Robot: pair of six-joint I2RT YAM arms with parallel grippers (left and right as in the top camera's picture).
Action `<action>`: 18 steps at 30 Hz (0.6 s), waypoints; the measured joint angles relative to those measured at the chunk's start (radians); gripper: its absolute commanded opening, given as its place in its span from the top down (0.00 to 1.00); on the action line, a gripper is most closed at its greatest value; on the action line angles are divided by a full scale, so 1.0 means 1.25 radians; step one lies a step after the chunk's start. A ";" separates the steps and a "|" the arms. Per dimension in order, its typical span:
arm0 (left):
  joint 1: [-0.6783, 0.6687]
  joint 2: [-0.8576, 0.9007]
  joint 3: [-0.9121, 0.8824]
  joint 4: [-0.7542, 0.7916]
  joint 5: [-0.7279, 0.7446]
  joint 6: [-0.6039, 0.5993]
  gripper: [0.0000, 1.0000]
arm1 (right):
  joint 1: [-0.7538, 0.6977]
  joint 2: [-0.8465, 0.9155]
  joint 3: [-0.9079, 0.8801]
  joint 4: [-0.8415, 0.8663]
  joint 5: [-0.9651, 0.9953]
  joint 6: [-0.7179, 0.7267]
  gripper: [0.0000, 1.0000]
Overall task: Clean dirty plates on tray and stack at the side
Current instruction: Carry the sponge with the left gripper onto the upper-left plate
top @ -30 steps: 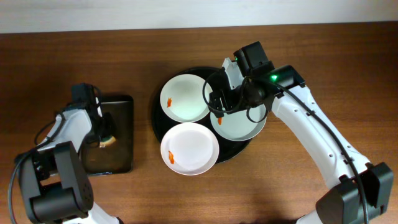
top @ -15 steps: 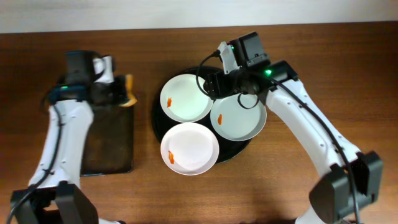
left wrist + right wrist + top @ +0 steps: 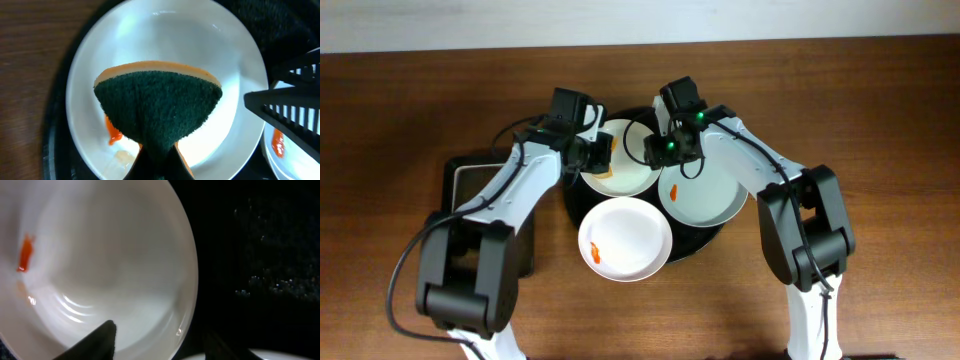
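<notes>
Three white plates lie on the round black tray (image 3: 572, 192): a back-left plate (image 3: 632, 176), a pale bluish right plate (image 3: 708, 198) and a front plate (image 3: 626, 238), each with an orange smear. My left gripper (image 3: 601, 156) is shut on a green and orange sponge (image 3: 157, 107), held just over the back-left plate (image 3: 170, 40) near its smear (image 3: 113, 133). My right gripper (image 3: 659, 152) is open. Its fingers (image 3: 100, 339) straddle that plate's right rim (image 3: 189, 280), one inside the plate and one outside it.
A smaller rectangular black tray (image 3: 460, 178) lies at the left, partly under my left arm. Brown table wood surrounds both trays. The two grippers are close together over the back of the round tray.
My left arm swung right from the rectangular tray, carrying the sponge over the back-left plate. My right gripper moved down to the back-left plate's rim.
</notes>
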 measured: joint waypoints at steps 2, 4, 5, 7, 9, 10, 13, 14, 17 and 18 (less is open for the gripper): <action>0.000 0.033 0.000 0.000 0.000 0.000 1.00 | 0.000 0.001 0.000 0.001 0.003 0.000 0.67; 0.000 0.039 0.000 0.001 -0.001 0.000 1.00 | 0.000 0.002 0.000 0.006 0.005 -0.002 0.67; 0.000 0.039 0.000 0.005 0.000 0.000 1.00 | 0.000 0.003 0.000 0.012 0.006 0.001 0.68; 0.000 0.039 0.000 0.013 0.000 0.000 1.00 | 0.000 0.017 0.001 0.016 0.005 0.000 0.76; 0.000 0.039 0.000 0.013 0.006 -0.005 1.00 | 0.000 0.035 0.001 0.019 0.006 0.002 0.83; 0.000 0.039 0.000 0.013 0.007 -0.018 1.00 | -0.001 0.035 0.002 0.021 0.006 0.001 0.86; 0.000 0.041 0.000 0.020 0.009 -0.078 1.00 | -0.002 0.037 0.003 0.023 0.008 0.008 0.96; -0.002 0.045 0.000 0.026 0.009 -0.092 1.00 | -0.002 0.037 0.003 0.027 0.006 0.012 0.96; -0.014 0.090 0.000 0.042 0.009 -0.108 1.00 | -0.002 0.037 0.005 0.027 0.004 0.013 0.96; -0.020 0.109 0.005 0.048 0.011 -0.108 1.00 | -0.002 0.037 0.005 0.027 0.005 0.013 0.96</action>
